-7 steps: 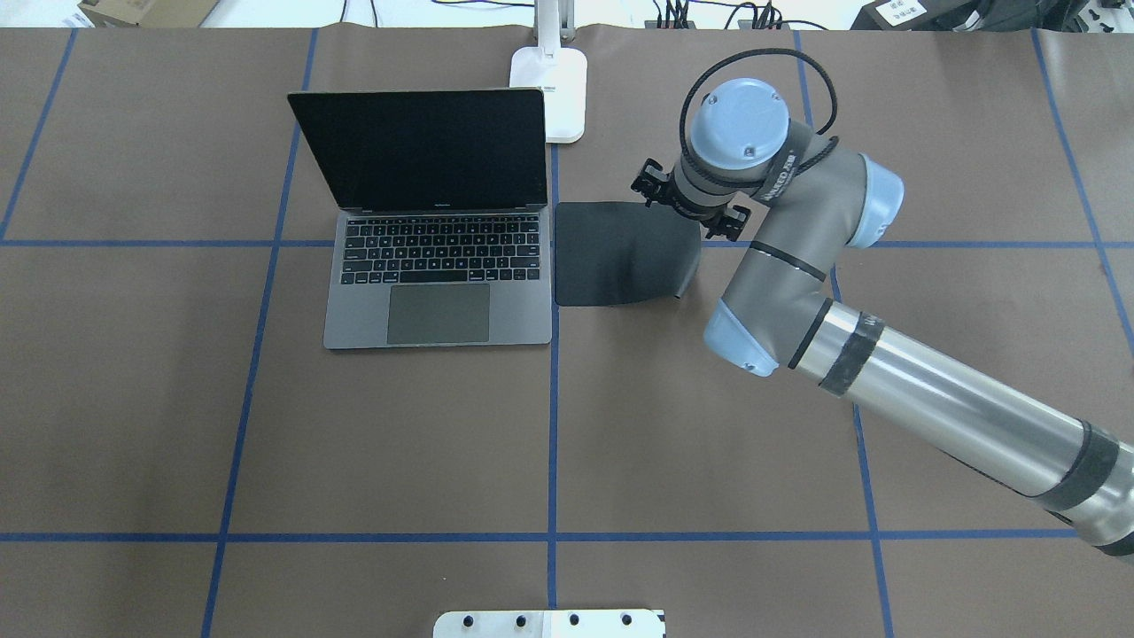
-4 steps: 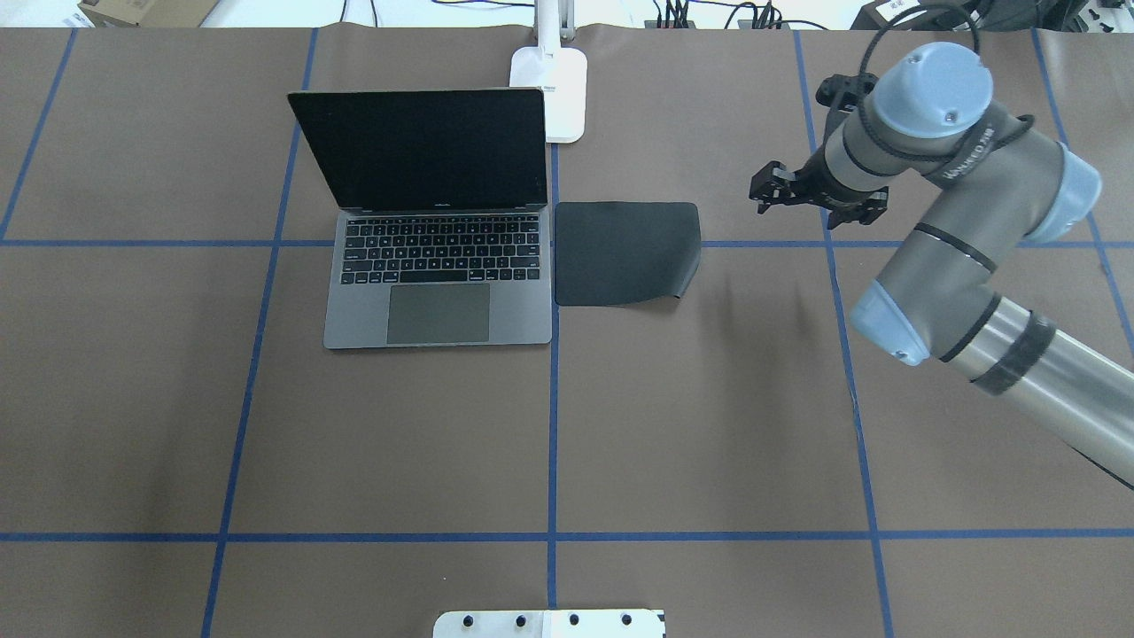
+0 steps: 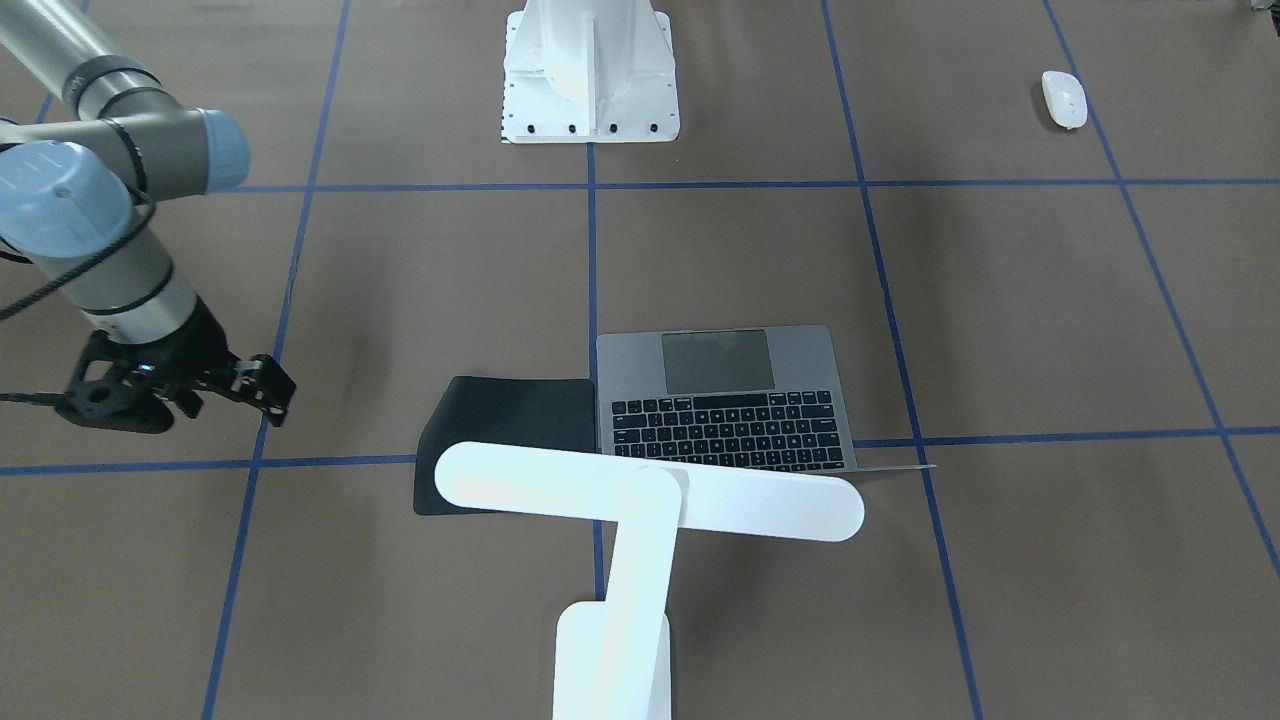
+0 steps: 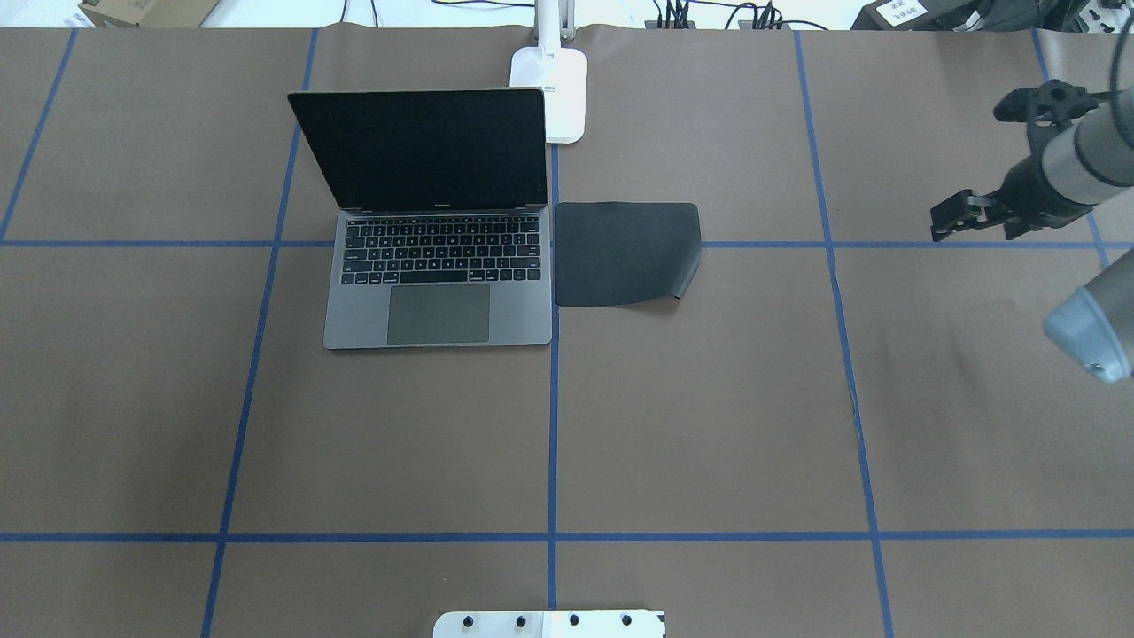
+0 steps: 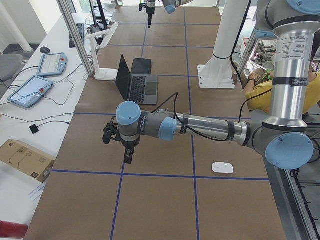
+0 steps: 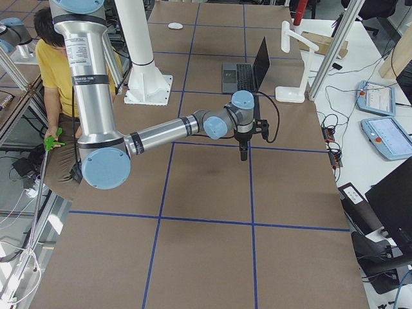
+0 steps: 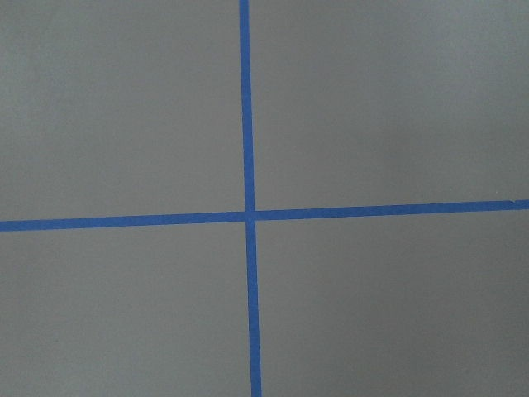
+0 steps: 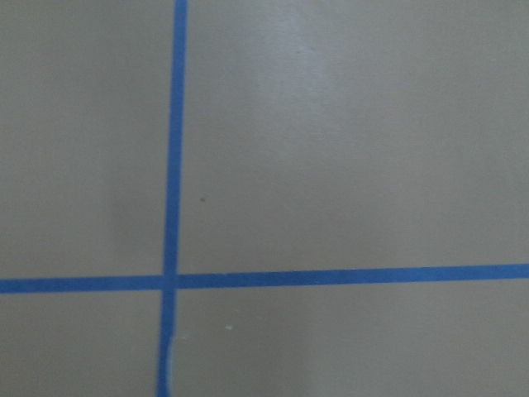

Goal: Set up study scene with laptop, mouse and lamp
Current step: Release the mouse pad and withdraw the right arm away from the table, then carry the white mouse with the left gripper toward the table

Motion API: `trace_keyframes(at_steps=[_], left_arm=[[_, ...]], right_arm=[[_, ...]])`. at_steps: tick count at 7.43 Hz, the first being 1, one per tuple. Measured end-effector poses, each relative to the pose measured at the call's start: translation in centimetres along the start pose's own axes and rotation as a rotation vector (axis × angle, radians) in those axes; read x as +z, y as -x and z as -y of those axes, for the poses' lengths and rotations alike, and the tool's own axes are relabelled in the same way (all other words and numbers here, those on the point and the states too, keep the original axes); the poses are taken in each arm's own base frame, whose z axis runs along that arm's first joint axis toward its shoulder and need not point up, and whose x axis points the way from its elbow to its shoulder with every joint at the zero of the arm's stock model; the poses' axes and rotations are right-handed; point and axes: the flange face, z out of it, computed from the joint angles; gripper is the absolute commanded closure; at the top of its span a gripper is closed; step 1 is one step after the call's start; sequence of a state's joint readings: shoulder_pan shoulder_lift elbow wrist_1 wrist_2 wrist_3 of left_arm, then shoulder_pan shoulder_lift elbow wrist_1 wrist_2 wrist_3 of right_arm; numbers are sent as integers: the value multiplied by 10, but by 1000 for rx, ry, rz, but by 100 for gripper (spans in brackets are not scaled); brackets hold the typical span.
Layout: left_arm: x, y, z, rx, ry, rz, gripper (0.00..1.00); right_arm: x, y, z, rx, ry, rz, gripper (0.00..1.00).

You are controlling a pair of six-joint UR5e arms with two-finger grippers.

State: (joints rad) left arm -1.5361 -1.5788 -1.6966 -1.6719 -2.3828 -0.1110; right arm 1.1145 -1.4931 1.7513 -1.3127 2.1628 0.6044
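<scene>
Seen from the front, the right arm's wrist points straight down. The right hand [image 3: 222, 398] hovers over the bare bench [image 3: 400, 280], well apart from the laptop [image 3: 730, 400], with its jaws spread and empty. The mouse [image 3: 1064, 98] lies far off the laptop's opposite side. In the left-end view the left hand [image 5: 127, 156] points down, and whether it is spread or closed cannot be told.

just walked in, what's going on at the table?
Study scene is half set. The laptop is open, the lamp stands behind it, and a black mat lies beside it with one corner curled. The mouse sits far off on the robot's left side, not on the mat. Neither arm holds anything: the right gripper and the left gripper both hover over bare table.
</scene>
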Motion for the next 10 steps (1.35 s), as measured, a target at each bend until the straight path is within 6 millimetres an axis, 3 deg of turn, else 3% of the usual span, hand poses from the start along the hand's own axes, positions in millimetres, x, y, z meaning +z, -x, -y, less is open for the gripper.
trace_keyframes(at_steps=[2, 4, 6, 7, 10], left_arm=[[3, -25, -17, 69, -13, -30, 0], [18, -61, -38, 114, 26, -82, 0], [33, -92, -81, 76, 93, -104, 0], [41, -96, -110, 67, 130, -73, 0], [52, -66, -210, 49, 229, 55, 0]], right_arm=[[-18, -93, -34, -79, 33, 18, 0], [-25, -153, -71, -111, 52, 22, 0], [-21, -191, -110, -84, 83, 0, 0], [-25, -205, -124, -67, 84, -8, 0], [-32, -221, -147, -58, 89, -18, 0]])
